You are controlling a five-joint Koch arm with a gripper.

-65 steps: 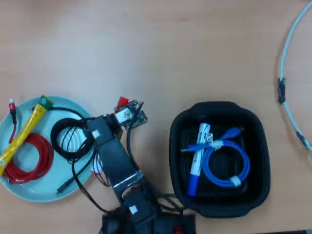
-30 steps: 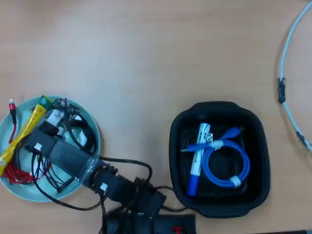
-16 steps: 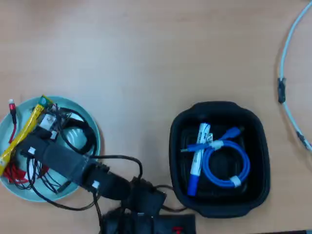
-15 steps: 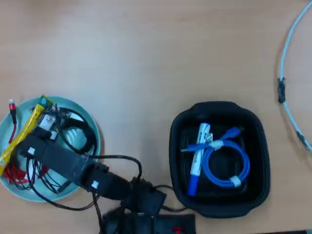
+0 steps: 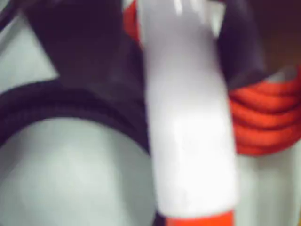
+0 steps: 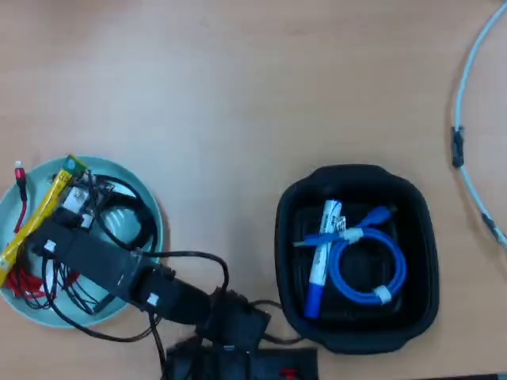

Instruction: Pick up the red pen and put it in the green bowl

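Wrist view first: very close and blurred. The red pen (image 5: 188,122) fills the middle of the picture, its white barrel running from twelve o'clock down to six o'clock, with a band of its red cap showing at the bottom edge. Dark shapes press in on both sides of the barrel near the top; I take these for the jaws of the hand, clamped on the pen, though the blur keeps me from being sure. At three o'clock lies a coil of red cable (image 5: 263,125). A black cable (image 5: 61,106) arcs across from nine o'clock. Beneath it all is the pale floor of the green bowl (image 5: 70,179).

Overhead view next: the arm reaches from the base at six o'clock out toward nine o'clock, and its hand (image 6: 75,198) hangs over the green bowl (image 6: 146,198), which sits at the lower left of the bench (image 6: 238,95). The arm and its wiring hide the pen here. A yellow tube (image 6: 32,218) with a green tip lies in the bowl's ten o'clock part. At four o'clock on the bench, well apart from the bowl, a black tub (image 6: 356,178) holds a blue-capped marker (image 6: 321,253) and a blue cable (image 6: 368,269).

What matters now: the pen sits directly between the jaws and directly above the bowl's floor, so releasing it looks like the remaining step.
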